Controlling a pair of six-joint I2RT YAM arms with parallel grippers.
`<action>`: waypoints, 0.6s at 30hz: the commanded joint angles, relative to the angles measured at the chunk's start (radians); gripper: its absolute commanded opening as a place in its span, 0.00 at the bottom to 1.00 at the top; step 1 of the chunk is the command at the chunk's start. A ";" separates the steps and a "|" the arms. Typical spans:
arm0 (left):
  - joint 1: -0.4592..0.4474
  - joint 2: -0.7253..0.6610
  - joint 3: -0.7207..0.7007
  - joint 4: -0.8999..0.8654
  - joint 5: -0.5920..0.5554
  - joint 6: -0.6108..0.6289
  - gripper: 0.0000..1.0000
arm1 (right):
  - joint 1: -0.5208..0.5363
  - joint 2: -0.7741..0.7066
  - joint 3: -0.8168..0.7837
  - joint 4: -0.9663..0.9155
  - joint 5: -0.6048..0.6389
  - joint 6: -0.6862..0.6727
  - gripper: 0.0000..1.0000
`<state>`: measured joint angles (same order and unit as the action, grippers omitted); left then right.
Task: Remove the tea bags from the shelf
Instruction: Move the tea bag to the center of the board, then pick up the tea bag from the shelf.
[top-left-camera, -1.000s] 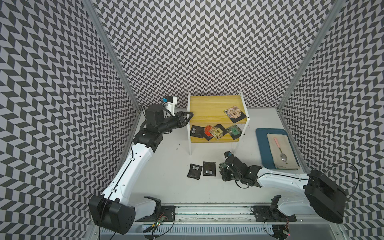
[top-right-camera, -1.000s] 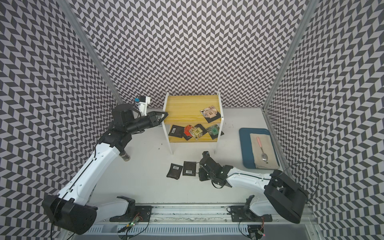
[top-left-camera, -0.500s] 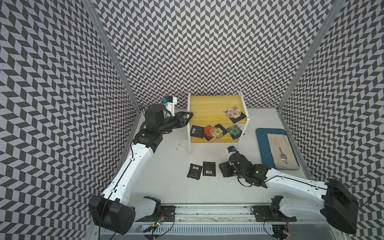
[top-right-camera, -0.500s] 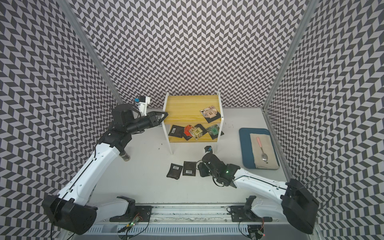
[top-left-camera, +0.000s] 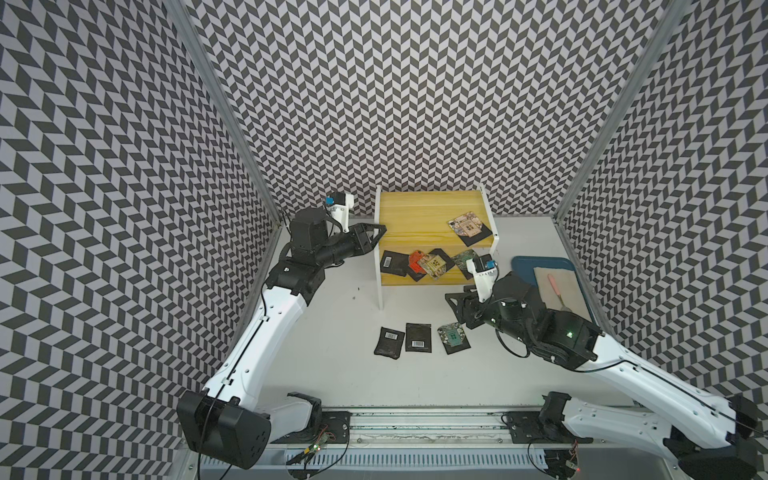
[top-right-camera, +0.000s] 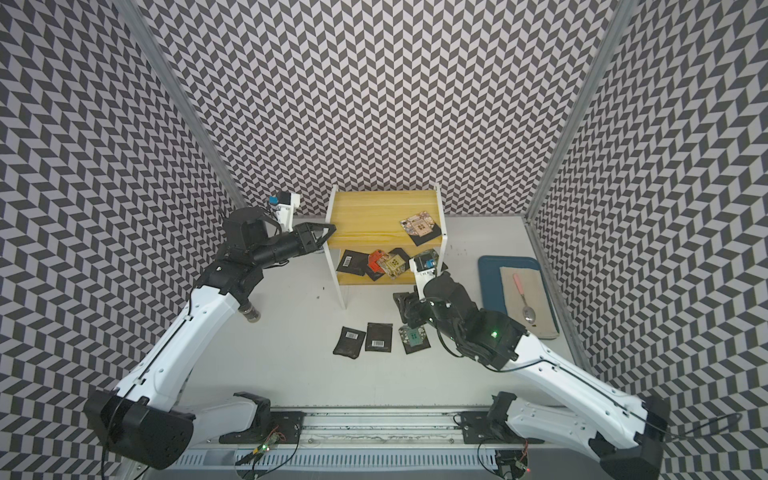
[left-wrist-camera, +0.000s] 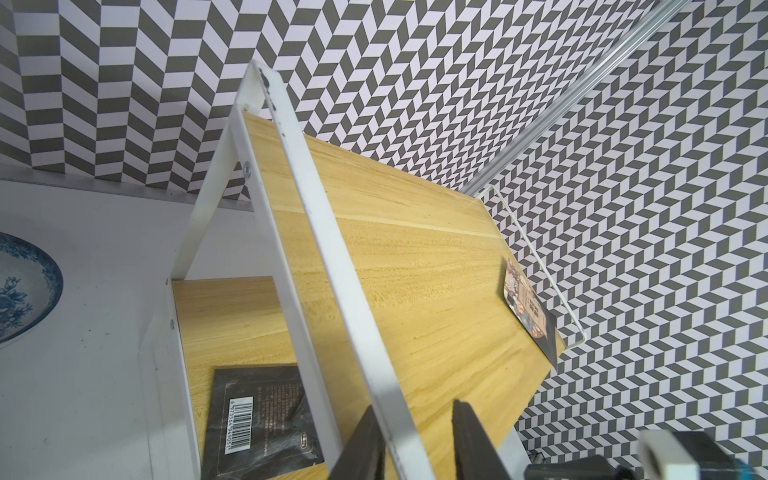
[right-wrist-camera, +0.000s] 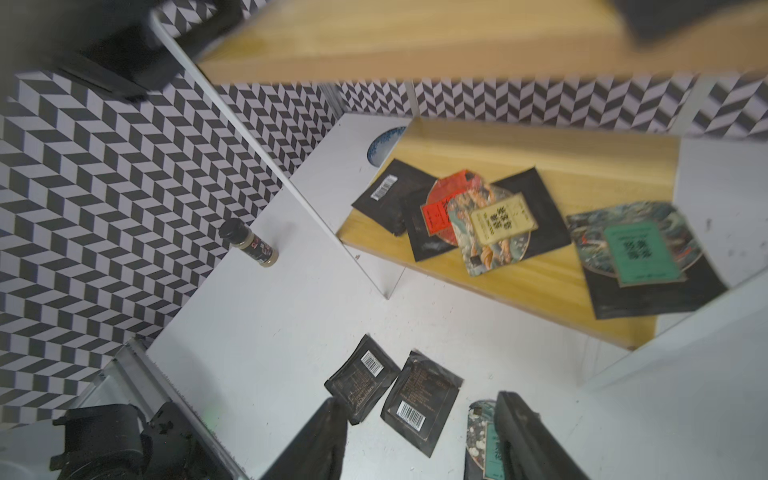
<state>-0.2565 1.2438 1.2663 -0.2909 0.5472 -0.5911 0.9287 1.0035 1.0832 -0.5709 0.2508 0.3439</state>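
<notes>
**A:** What has just changed?

**B:** The right gripper (top-left-camera: 456, 311) has let go and lifted. Its jaws stand apart, empty, well above a green-faced tea bag (top-left-camera: 453, 338). That bag now lies flat on the table (top-left-camera: 332, 374) beside 2 black tea bags (top-left-camera: 418, 337).

**A:** And the rest?

**B:** 5 square sachets (top-left-camera: 434, 264) remain on the shelf (top-left-camera: 379, 286), 4 on the lower board (top-left-camera: 440, 279). Roughly a third looks done. The left gripper (top-left-camera: 379, 228) straddles the white side frame (left-wrist-camera: 316, 232); whether it pinches cannot be told.
</notes>
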 joint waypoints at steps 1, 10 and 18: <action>0.020 0.020 -0.001 -0.096 -0.032 0.034 0.31 | 0.034 0.028 0.097 -0.087 0.109 -0.133 0.66; 0.021 0.026 -0.004 -0.087 -0.026 0.037 0.30 | 0.066 -0.065 0.138 0.093 0.288 -0.501 0.81; 0.020 0.027 -0.008 -0.073 -0.012 0.034 0.31 | 0.055 -0.172 -0.090 0.433 0.321 -1.054 0.80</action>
<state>-0.2546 1.2491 1.2682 -0.2882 0.5606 -0.5838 0.9909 0.8436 1.0344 -0.3157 0.5350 -0.4515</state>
